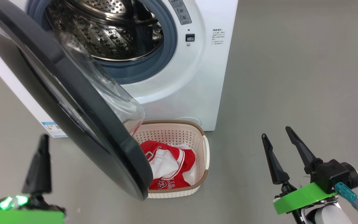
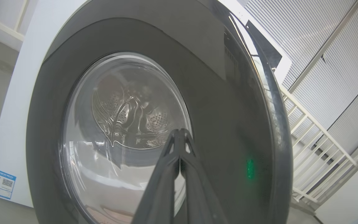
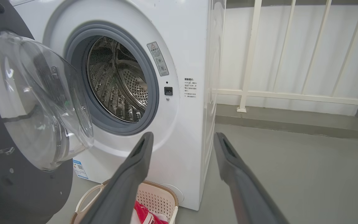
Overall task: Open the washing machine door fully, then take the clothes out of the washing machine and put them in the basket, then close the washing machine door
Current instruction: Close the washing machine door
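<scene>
Grey floor (image 1: 291,77) surrounds a big white front-loading washing machine (image 1: 197,93). Nearest, facing the machine, the left fingers (image 1: 43,155) are pressed together on nothing and the right fingers (image 1: 268,152) are spread wide and empty. Red-and-white jersey clothes (image 1: 166,165) lie in a small cream perforated plastic basket (image 1: 172,122) at the machine's foot. The round black-rimmed glass door (image 1: 73,93) stands open.

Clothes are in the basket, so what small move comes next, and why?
Probably push the left gripper, jaws shut, against the washing machine door to swing it closed: the drum looks empty, the clothes lie in the basket, and the door stands open.
</scene>
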